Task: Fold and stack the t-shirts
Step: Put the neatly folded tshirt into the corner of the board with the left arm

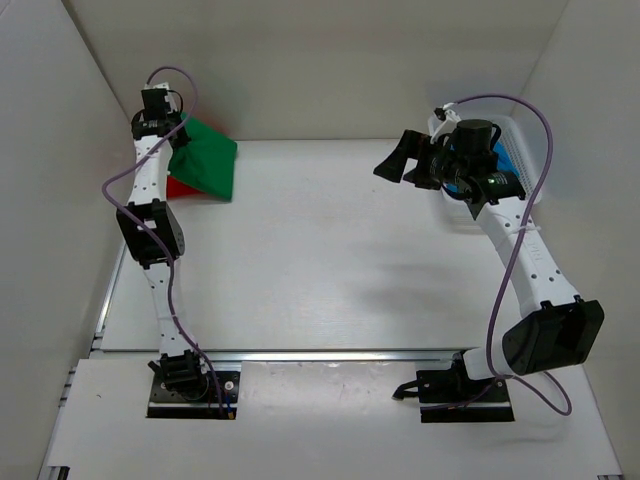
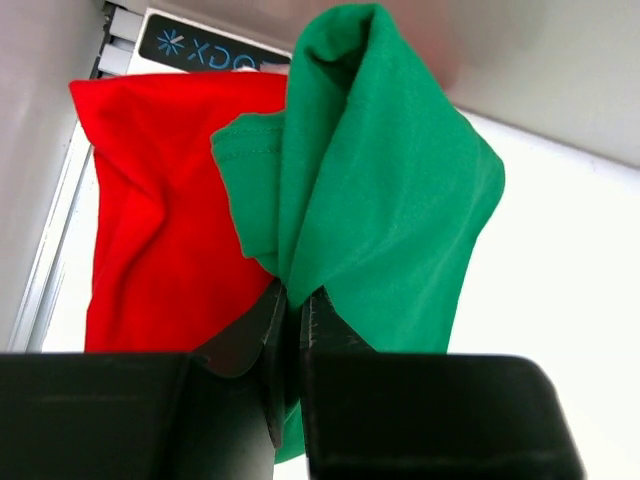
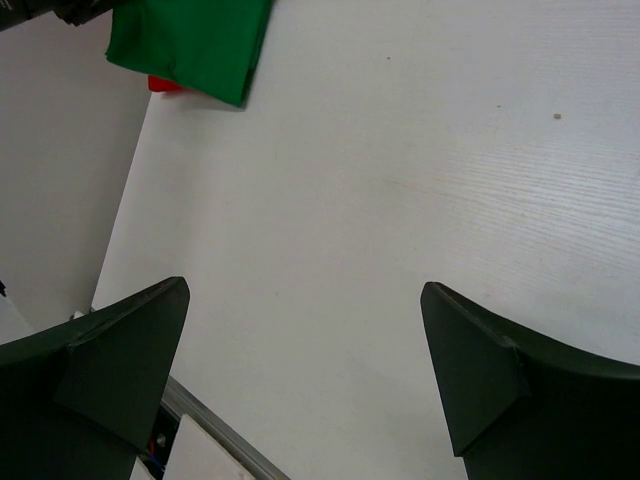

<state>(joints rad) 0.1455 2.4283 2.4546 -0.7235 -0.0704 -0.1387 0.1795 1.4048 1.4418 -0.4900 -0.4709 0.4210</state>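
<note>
The green t-shirt (image 2: 390, 200) drapes bunched over the red t-shirt (image 2: 160, 200) at the far left corner of the desk (image 1: 330, 250), pinched in the clamped left gripper (image 2: 293, 300); the right gripper (image 3: 305, 290) hovers wide and empty near the far right corner; stacking seems in hand; next, lay the green flat, then let go.

White table (image 1: 320, 250) carries red t-shirt (image 1: 178, 188) and basket (image 1: 517, 130).

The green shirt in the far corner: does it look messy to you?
Yes. The green shirt is bunched into a crumpled peak, pinched by the left fingers above the red shirt, not lying folded flat.
</note>
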